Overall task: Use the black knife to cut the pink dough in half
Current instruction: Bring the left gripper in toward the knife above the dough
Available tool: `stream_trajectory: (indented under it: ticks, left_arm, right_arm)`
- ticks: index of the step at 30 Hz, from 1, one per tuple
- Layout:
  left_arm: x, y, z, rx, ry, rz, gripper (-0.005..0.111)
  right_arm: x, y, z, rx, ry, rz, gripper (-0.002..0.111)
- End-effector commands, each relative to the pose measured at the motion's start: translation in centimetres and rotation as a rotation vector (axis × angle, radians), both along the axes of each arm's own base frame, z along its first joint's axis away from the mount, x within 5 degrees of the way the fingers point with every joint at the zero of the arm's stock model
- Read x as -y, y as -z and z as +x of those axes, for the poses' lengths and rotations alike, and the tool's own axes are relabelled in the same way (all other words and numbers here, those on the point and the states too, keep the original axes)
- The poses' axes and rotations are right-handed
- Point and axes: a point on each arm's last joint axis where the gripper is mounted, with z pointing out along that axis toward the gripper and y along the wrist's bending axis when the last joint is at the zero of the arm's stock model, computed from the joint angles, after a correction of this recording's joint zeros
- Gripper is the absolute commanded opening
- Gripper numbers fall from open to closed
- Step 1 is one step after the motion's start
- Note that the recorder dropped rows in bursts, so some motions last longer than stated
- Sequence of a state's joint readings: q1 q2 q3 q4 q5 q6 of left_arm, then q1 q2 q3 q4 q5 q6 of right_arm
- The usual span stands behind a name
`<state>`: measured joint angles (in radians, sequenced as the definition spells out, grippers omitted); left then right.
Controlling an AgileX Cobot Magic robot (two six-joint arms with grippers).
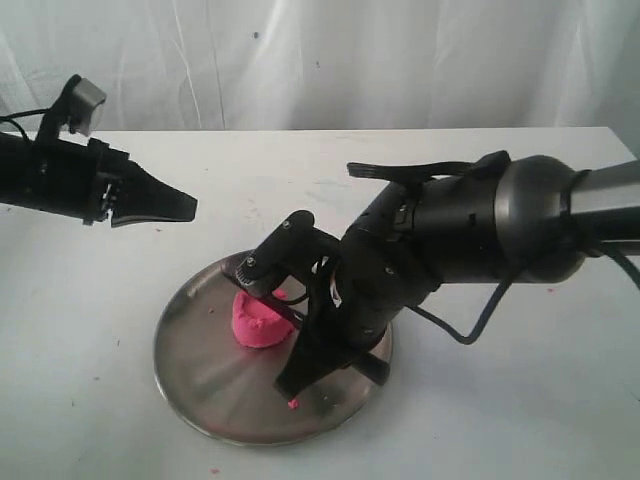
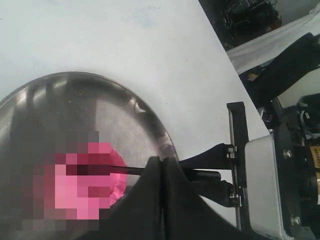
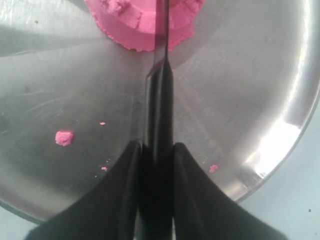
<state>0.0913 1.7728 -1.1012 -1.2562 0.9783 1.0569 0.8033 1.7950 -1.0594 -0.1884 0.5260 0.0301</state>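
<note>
The pink dough (image 1: 260, 322) sits as one stubby lump on the steel plate (image 1: 200, 362), a little left of its middle. My right gripper (image 3: 156, 148) is shut on the black knife (image 3: 159, 107), holding its handle. The blade runs out from the fingers and across the pink dough (image 3: 131, 24). How deep it sits in the dough I cannot tell. The left wrist view also shows the knife (image 2: 131, 171) lying over the dough (image 2: 85, 192). My left gripper (image 1: 186, 207) hangs shut and empty above the table, up and left of the plate.
Small pink crumbs lie on the plate, the largest one (image 1: 293, 404) near its front rim, also seen in the right wrist view (image 3: 63, 137). The bulky right arm (image 1: 470, 230) leans over the plate's right side. White table all round, white curtain behind.
</note>
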Motion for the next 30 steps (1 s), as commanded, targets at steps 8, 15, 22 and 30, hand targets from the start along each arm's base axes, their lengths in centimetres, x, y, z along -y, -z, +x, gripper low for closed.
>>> stream_trajectory:
  ticks: [8, 15, 22, 30]
  left_arm:
    - [1.8, 3.3, 1.4, -0.013, 0.016, -0.011, 0.000]
    - [2.1, 4.8, 2.2, -0.015, -0.018, -0.043, 0.000]
    - [3.2, 6.9, 2.7, -0.021, -0.030, -0.036, 0.000]
    - [3.6, 8.8, 3.0, -0.048, -0.039, -0.007, 0.000]
  right_arm:
    - [-0.3, 1.0, 0.1, -0.008, -0.014, -0.007, 0.007]
    - [-0.3, 0.9, 0.1, -0.008, -0.014, -0.007, 0.007]
    - [-0.2, 1.0, 0.0, -0.015, -0.013, -0.016, 0.007]
    - [-0.2, 1.0, 0.0, -0.018, -0.012, -0.020, 0.007]
